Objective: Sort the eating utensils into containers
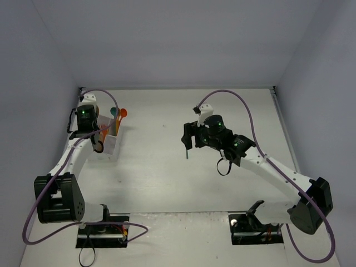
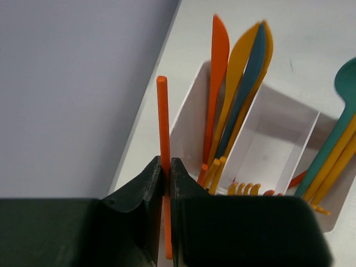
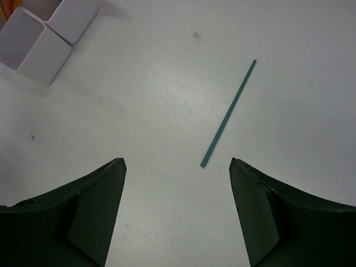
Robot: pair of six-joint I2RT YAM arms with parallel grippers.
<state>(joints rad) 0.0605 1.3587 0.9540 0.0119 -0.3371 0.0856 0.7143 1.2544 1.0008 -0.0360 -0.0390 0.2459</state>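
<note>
The utensils (image 1: 118,114) look mostly put away. From above the arms, a bunch of orange and teal handles stands up out of the white box (image 1: 111,147) at the far left of the table (image 1: 167,183). The left claw (image 1: 94,133) hangs right at that box. The right claw (image 1: 188,140) hovers out in the middle, well apart from it. The only loose piece I can spot from here is a thin teal stick (image 1: 187,152) lying just under the right claw.

From the left wrist, the claw is pressed together on an orange stick (image 2: 162,111), pinching it upright just outside the box's end wall. The nearest compartment holds an orange knife (image 2: 218,67) and a teal knife (image 2: 248,83) leaning together. A teal spoon (image 2: 347,89) leans in the one at the right. Orange fork tines (image 2: 245,189) peek up at the near edge, though I can't tell from which compartment.

From the right wrist, the claw is spread wide and holds nothing. The teal stick lies flat on the bare table just ahead of the jaws, not touching them. A corner of the box shows at the upper left.

By my reckoning two pieces remain. The orange stick has to be dropped into a compartment, and the teal one is not yet picked up.
</note>
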